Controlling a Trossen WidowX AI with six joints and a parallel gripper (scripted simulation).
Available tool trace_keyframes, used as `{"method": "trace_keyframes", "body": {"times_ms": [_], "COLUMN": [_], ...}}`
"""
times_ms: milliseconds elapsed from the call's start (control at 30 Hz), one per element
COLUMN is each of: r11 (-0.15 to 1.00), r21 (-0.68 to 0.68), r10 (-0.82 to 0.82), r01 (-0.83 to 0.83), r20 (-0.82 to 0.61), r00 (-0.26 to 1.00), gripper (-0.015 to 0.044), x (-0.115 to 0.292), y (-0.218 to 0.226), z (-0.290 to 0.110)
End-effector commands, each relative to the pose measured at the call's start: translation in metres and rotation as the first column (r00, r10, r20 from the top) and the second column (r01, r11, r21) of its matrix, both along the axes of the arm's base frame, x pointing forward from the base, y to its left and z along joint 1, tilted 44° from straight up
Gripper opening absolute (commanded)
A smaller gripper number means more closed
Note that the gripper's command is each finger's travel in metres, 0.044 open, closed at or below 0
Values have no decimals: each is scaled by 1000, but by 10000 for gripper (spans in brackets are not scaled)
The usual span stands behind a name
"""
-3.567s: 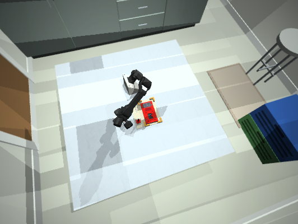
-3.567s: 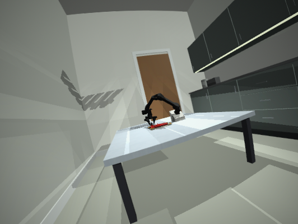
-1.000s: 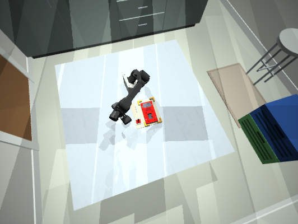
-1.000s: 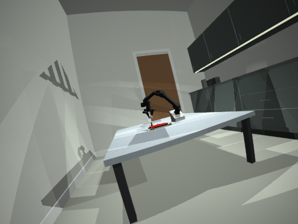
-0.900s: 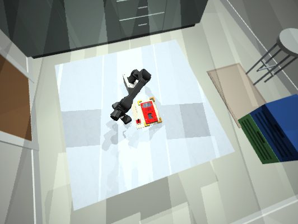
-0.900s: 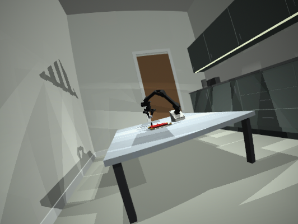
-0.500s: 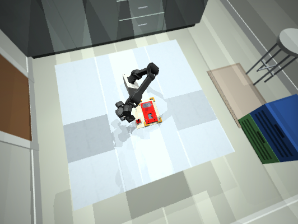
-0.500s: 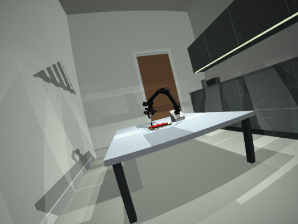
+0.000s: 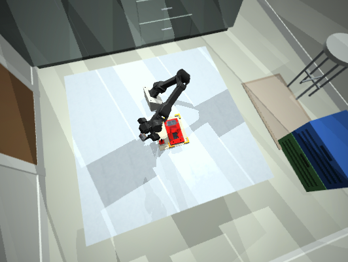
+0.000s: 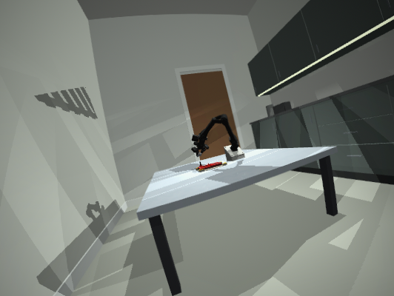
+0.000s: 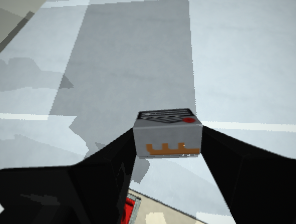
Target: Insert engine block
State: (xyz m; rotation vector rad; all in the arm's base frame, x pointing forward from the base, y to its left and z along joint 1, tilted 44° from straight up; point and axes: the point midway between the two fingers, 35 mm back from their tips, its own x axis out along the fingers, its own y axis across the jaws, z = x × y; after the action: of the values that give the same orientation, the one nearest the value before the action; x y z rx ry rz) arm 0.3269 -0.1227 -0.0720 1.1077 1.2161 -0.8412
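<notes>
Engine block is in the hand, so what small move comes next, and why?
Probably shift sideways over the car body. The hand is shut on the engine block and held above the table, beside the red body rather than over its opening, so it likely needs lining up before any descent.

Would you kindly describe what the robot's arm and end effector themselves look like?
The arm is matte black throughout, built of slim boxy links joined by chunkier rounded joints, and stands on a pale grey block base. The end effector has two broad, flat black fingers that taper toward their tips. No cables, markings or lettering can be made out.
</notes>
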Motion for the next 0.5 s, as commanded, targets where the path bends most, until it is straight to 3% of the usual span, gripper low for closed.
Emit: {"method": "trace_keyframes", "body": {"times_ms": [0, 267, 467], "r11": [1000, 991, 990], "r21": [-13, -131, -140], "r10": [-6, -28, -30], "r01": [6, 33, 36], "r20": [6, 42, 46], "r00": [1000, 999, 998], "gripper": [0, 0, 0], "x": [-1, -2, -3], "y": [1, 12, 21], "z": [2, -7, -17]}}
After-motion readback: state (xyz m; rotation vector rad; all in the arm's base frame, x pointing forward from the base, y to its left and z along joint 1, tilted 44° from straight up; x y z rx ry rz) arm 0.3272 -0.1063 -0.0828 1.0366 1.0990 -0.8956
